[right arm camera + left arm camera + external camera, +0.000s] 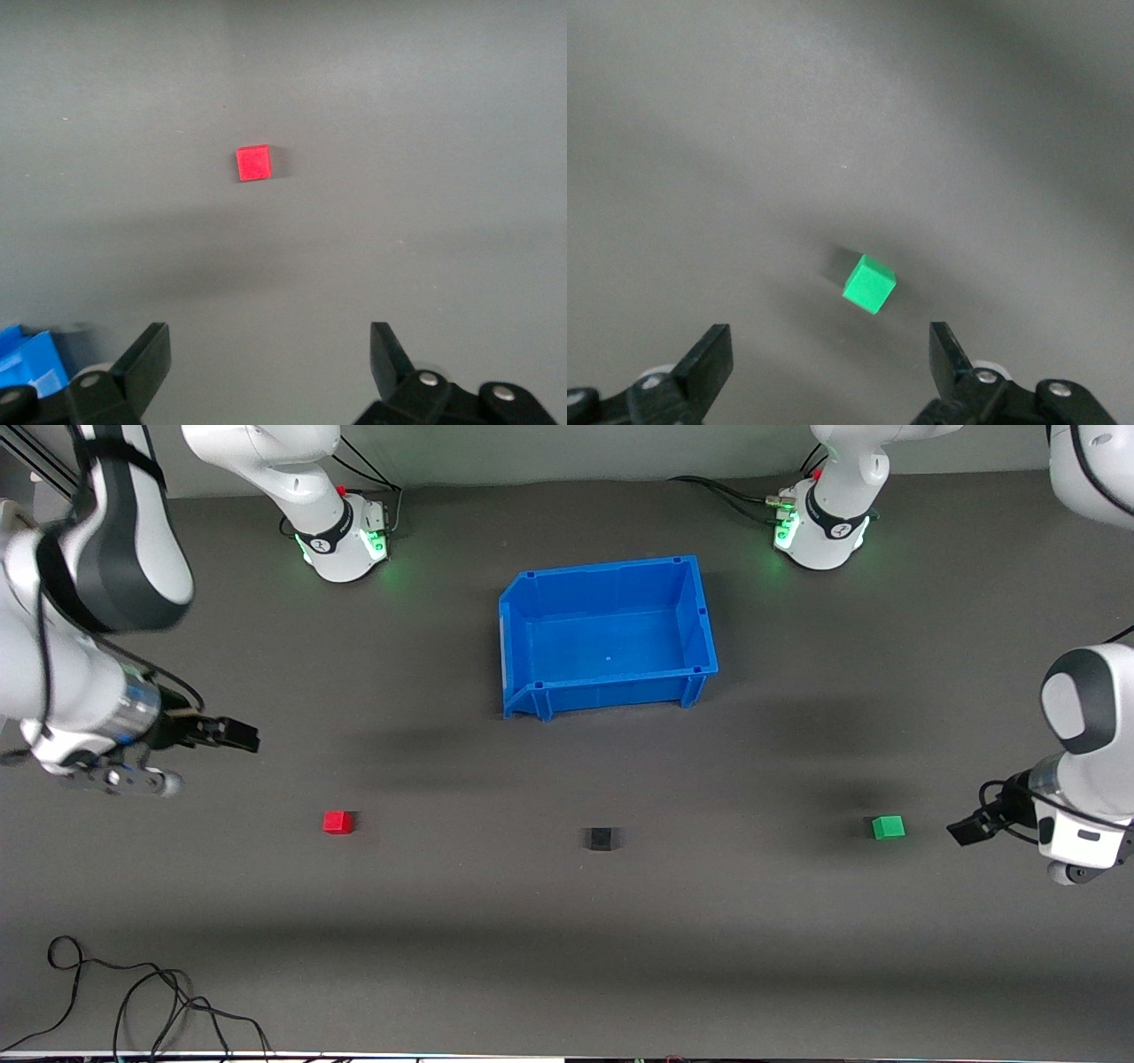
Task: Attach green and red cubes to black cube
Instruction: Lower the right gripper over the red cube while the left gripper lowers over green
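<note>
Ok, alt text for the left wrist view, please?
A small bright green cube sits alone on the plain grey tabletop, casting a soft shadow. The left gripper hangs above it, its two black fingers spread wide open, touching nothing.

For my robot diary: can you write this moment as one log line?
left gripper open, over table beside green cube | right gripper open, near red cube | black cube untouched between

red cube [337, 822], green cube [888, 827], black cube [601, 839]
</note>
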